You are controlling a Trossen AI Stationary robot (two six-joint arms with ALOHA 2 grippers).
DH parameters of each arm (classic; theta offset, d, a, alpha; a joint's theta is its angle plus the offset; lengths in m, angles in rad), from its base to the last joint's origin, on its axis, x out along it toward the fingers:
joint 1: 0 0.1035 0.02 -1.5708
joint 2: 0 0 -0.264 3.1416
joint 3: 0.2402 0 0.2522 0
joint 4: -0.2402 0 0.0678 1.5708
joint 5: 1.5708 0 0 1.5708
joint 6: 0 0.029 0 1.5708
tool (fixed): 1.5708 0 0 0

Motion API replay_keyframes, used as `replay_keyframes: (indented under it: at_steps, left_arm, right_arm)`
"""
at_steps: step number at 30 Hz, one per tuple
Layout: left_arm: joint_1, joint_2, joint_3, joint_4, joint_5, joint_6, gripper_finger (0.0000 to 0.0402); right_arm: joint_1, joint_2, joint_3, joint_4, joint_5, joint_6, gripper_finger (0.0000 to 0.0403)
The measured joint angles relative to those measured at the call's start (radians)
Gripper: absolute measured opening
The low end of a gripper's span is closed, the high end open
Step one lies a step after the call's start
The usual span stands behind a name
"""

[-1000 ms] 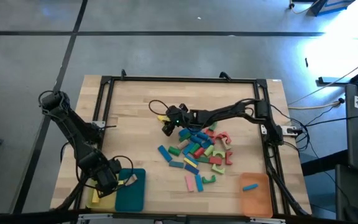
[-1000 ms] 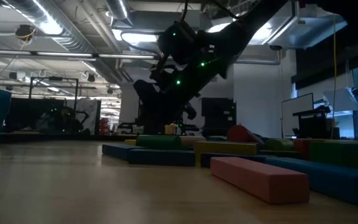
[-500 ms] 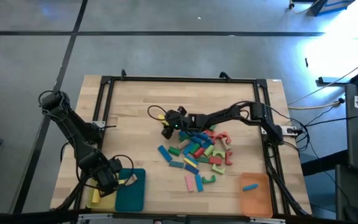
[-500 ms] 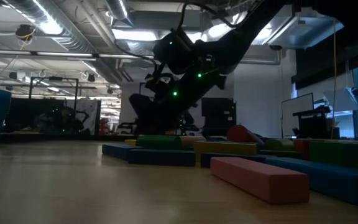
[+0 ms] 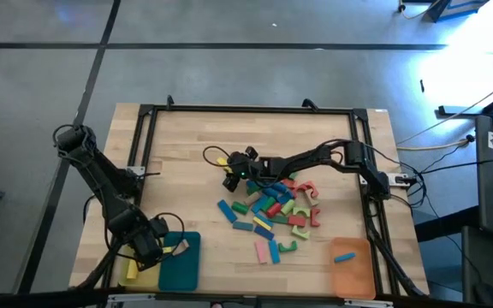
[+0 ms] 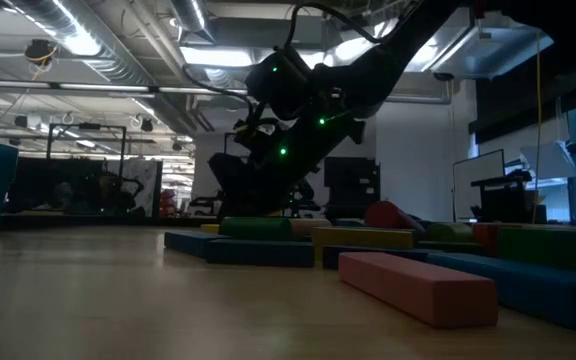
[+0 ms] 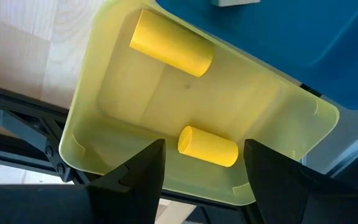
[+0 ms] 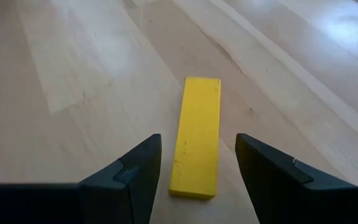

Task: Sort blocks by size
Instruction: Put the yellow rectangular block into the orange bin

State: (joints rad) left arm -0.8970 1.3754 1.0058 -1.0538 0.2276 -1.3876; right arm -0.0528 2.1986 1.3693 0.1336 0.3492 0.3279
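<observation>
The blocks [image 5: 272, 205] lie in a loose many-coloured pile on the wooden table's middle right. One flat yellow bar [image 8: 199, 112] lies apart on the bare wood at the pile's far left side [image 5: 222, 160]. My right gripper [image 8: 197, 142] slants down just over the table, open, with a finger on either side of the bar's near end and not touching it. At the near left corner my left gripper [image 7: 204, 144] hangs open over the yellow tray [image 7: 98, 93], which holds two yellow cylinders [image 7: 207, 147].
A teal tray [image 5: 180, 261] stands beside the yellow tray [image 5: 135, 272]. An orange tray [image 5: 352, 267] at the near right holds one blue block. A black frame [image 5: 246, 109] runs along the table's edges. Bare wood lies left of the pile.
My right gripper has sunk a little toward the table at the yellow bar, then held still. Its fingers have stayed open. No block has moved.
</observation>
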Motion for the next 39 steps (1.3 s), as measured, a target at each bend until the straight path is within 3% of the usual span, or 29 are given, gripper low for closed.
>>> replay_keyframes:
  at_steps: [32,35,39]
  left_arm:
    - [0.0,0.0,0.0,0.0,-0.029,0.0,0.0198]
    - [0.0,0.0,0.0,0.0,-0.057,0.0,0.0198]
    - [0.0,0.0,0.0,0.0,-0.097,0.001,0.0198]
  right_arm:
    - [0.001,0.04,0.002,-0.003,-0.035,-0.001,0.0208]
    - [0.001,0.041,0.002,0.001,-0.026,0.0,0.0194]
    - [-0.001,0.044,0.002,0.02,-0.024,0.0,0.0144]
